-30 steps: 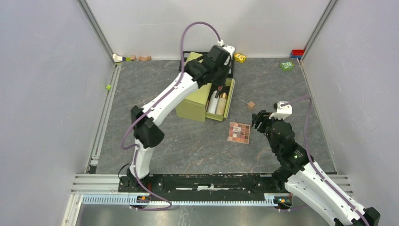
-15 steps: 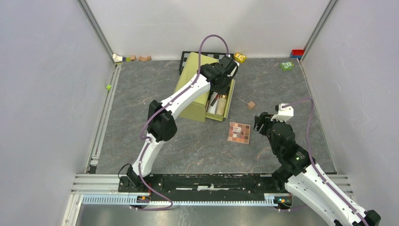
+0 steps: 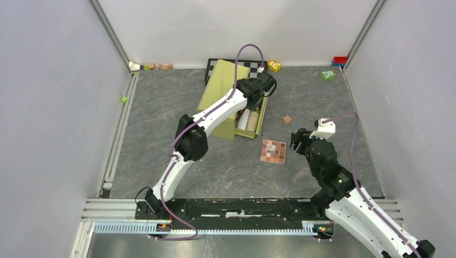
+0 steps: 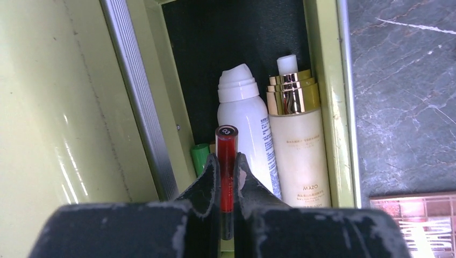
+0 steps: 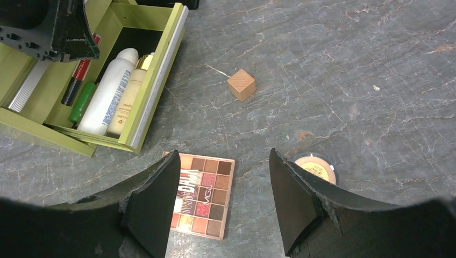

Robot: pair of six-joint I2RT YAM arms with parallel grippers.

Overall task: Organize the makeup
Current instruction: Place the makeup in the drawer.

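Sitting on the grey veined tabletop point(image 3: 161, 123), an olive-green box point(image 3: 218, 88) has its drawer point(image 4: 329, 107) open towards the near right, its floor lined in black. A square eyeshadow palette point(image 5: 201, 196) of pink, brown and plum pans lies flat on the tabletop just beyond the drawer's near corner, to the left of the right gripper point(image 5: 223, 156), whose jaws are spread wide with nothing between them. Inside the drawer a white bottle point(image 4: 244, 123) with a domed cap and a beige bottle point(image 4: 298, 150) with a gold collar lie side by side, touching, the beige one against the drawer's outer wall. The left gripper point(image 4: 227, 161) pinches a glossy red pencil point(image 4: 226, 142) with a dark end cap, holding it over the drawer's inner side beside the white bottle; whether it touches the lining cannot be told. A green tube point(image 4: 200, 156) lies just left of the pencil. A round compact point(image 5: 316, 166) with a peach top rests on the tabletop beside the right gripper's right finger, and a wooden cube point(image 5: 241, 84) sits further out, apart from everything.
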